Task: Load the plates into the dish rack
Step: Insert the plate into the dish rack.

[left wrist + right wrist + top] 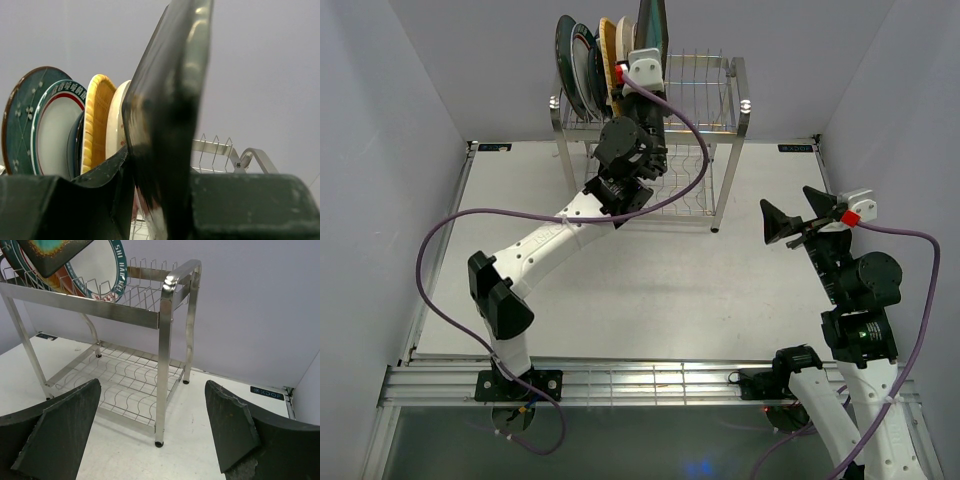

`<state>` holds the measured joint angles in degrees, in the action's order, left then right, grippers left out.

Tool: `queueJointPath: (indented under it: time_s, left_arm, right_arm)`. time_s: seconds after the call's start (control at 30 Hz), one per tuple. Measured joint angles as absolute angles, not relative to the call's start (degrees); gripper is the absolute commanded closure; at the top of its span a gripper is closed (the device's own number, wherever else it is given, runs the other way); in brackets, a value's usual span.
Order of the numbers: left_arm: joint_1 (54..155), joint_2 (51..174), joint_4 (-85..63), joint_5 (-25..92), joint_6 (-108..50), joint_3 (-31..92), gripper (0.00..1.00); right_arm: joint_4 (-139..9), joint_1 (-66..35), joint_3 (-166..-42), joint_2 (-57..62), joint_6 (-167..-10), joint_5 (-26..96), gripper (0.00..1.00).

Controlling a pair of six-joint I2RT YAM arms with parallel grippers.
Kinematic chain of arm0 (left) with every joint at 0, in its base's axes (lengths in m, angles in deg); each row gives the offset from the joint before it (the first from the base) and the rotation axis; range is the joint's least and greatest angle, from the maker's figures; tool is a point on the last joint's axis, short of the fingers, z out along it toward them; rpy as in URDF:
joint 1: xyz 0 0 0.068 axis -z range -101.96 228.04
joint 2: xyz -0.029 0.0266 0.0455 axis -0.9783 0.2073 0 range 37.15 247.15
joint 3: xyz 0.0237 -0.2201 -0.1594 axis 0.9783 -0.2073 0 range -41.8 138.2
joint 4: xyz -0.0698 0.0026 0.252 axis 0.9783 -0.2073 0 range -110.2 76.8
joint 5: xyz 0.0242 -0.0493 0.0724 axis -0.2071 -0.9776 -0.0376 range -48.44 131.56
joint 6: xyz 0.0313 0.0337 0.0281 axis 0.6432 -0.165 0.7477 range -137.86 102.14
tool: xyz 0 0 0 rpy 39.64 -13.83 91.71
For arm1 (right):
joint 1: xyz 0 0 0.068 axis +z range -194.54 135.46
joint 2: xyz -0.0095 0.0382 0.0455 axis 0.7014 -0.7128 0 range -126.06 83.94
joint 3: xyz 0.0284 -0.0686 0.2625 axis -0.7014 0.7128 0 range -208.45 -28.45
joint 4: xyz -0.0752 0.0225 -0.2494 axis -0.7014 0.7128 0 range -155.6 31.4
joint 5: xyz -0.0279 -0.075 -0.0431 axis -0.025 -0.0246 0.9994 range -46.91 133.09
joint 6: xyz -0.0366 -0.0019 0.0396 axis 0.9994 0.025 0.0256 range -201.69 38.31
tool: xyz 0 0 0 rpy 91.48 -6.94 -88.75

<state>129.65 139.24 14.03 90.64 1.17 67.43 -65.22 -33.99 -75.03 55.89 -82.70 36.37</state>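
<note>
While the left gripper (160, 200) clamps a dark square plate (170, 100) upright beside the other plates (580, 65) on the rack's (738, 95) top tier, upper centre, the right gripper (800, 212) gapes empty at mid-right.

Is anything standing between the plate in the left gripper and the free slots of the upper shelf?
Nothing visible. The dark plate is held at the upper shelf of the dish rack, beside the standing plates.

- the dish rack (725, 120): steel wire, two tiers, standing at the table's far edge.
- several plates (585, 65): upright on edge, at the upper tier's left end.
- green square plate (652, 25): brown-rimmed, upright, just beside them.
</note>
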Motion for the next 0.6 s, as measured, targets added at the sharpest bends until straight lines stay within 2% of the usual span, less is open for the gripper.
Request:
queueJointPath:
  time_s: [0.6]
  left_arm:
    - [129.70, 150.21, 11.36, 93.87, 4.36, 81.09, 1.00]
  right_arm:
    - [-65.31, -32.64, -74.66, 55.87, -82.70, 38.27, 0.10]
